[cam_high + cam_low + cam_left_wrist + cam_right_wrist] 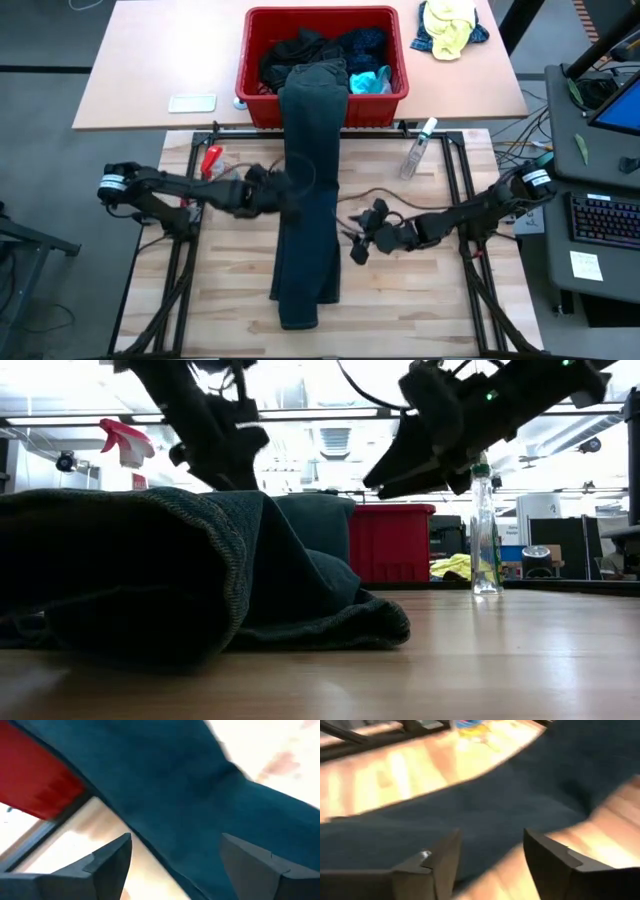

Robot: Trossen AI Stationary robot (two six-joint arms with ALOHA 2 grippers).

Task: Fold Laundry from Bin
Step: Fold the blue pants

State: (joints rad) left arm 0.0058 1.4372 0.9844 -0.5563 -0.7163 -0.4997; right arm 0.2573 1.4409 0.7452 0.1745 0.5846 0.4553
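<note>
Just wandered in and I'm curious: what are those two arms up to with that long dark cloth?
They're folding laundry. A long dark garment trails from the red bin down the wooden table. The left end effector sits at its left edge, the right end effector just beside its right edge. Both are open, gripping nothing.

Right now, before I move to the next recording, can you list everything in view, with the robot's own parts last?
Long garment: one, dark navy, draped from the bin down the wooden table's middle.
Bin: one, red, at the table's far edge, with dark and turquoise laundry inside.
Cloth bundle: one, yellow and blue, right of the bin.
Spray bottle: one, clear, on the table's right.
Second spray bottle: one, red-topped, near the left arm.
Wooden table: one, light.
Left gripper: black, at the garment's left edge, jaws open.
Right gripper: black, just right of the garment, jaws open.
</note>
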